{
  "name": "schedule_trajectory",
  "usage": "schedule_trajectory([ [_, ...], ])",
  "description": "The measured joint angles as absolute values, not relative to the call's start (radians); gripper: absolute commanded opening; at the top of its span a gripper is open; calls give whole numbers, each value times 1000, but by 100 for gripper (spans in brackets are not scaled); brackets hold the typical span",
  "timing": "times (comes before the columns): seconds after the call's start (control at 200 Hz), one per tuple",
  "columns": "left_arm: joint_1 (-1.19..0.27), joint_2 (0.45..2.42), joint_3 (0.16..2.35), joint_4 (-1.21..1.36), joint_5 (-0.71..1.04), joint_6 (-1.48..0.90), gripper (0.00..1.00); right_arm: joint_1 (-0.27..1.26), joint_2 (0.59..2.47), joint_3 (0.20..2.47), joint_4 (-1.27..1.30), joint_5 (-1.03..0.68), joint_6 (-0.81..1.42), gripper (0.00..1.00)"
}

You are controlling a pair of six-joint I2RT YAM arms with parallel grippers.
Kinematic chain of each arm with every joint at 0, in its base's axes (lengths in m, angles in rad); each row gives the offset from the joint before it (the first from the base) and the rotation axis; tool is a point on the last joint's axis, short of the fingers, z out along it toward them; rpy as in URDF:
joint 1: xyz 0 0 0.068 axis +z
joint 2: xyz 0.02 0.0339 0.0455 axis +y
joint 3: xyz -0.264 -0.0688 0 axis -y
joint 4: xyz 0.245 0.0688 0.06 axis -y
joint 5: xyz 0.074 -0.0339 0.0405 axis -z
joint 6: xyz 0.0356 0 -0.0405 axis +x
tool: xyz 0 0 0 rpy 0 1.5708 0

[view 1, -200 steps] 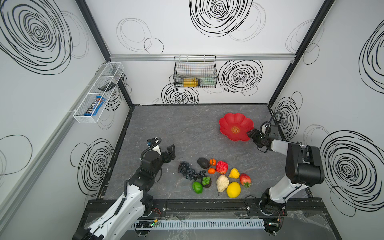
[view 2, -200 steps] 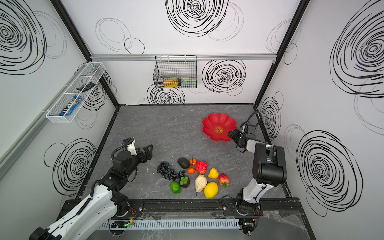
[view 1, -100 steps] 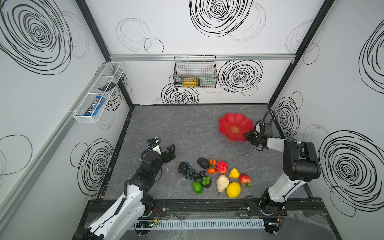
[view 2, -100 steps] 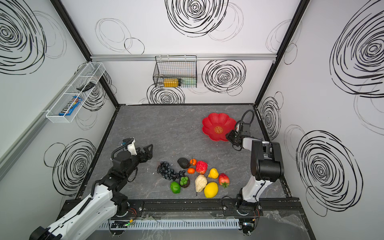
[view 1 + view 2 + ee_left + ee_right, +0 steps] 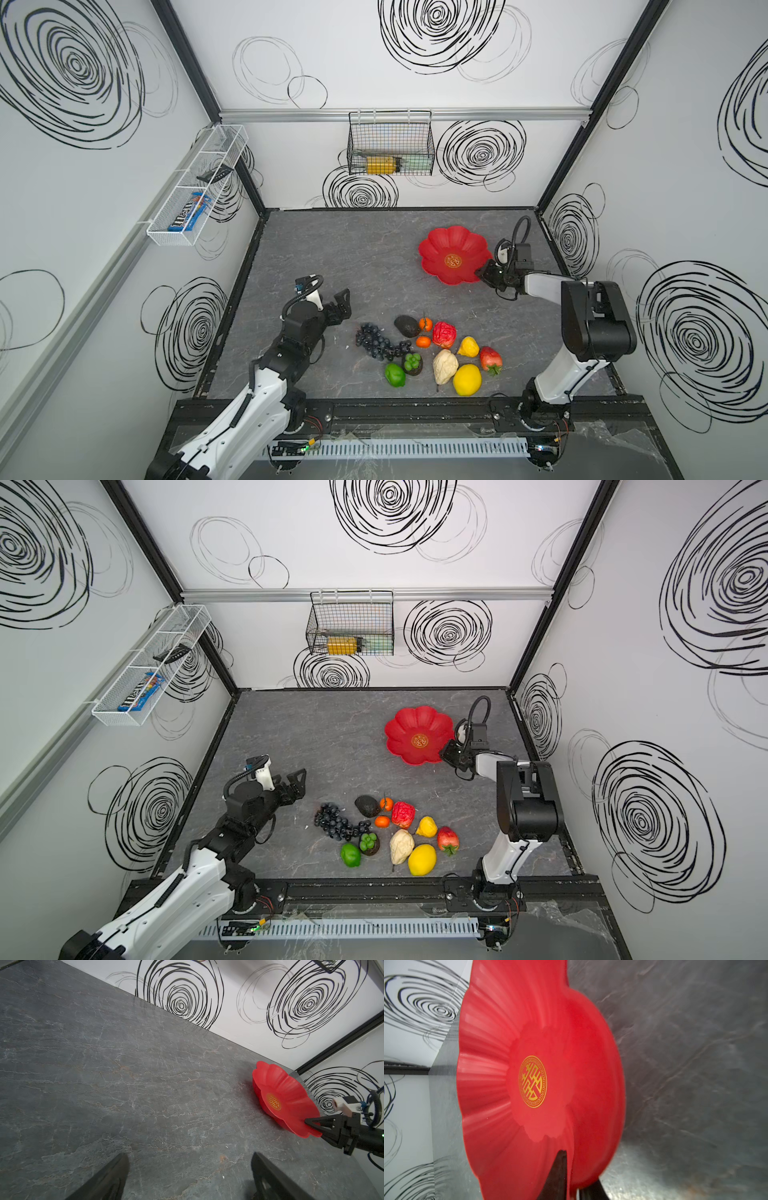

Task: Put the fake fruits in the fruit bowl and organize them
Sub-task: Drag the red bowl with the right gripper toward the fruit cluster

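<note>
Right wrist view: my right tool pinches the petal rim of the fruit bowl. One dark finger lies against the red inner wall. The other sits under the rim, mostly hidden behind it, and the frame's edge cuts both off. The gold emblem shows sharp at the centre, while the counter beyond is smeared.

The left wrist view shows the same grip side-on, one finger above the rim and one below. I cannot tell whether that edge is lifted off the counter. In both top views the bowl sits toward the back right of the counter, and the tool's tips are hard to pick out against the dark wrist.

My left tool is spread wide above bare counter, with only its finger ends in frame. The fake fruits lie bunched near the front edge, well apart from the bowl. The grape bunch is nearest the left tool, and the small green pieces are hard to name.
</note>
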State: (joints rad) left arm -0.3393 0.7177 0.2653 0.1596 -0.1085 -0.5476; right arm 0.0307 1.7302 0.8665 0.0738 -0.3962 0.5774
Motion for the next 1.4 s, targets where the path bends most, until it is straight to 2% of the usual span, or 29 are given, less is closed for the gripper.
schedule_trajectory([
  [0.741, -332, 758, 254, 195, -89, -545, 96, 298, 1699, 863, 4, -464, 526, 16],
  [0.871, -332, 760, 254, 199, -86, -545, 96, 303, 1694, 859, 3, -464, 515, 24],
  [0.996, -332, 767, 254, 205, -82, -545, 96, 303, 1671, 859, -10, -453, 506, 41],
  [1.081, -332, 772, 254, 206, -76, -545, 96, 303, 1644, 859, -20, -441, 496, 48],
  [1.401, -333, 793, 254, 212, -49, -545, 96, 303, 1489, 855, -104, -368, 466, 57],
])
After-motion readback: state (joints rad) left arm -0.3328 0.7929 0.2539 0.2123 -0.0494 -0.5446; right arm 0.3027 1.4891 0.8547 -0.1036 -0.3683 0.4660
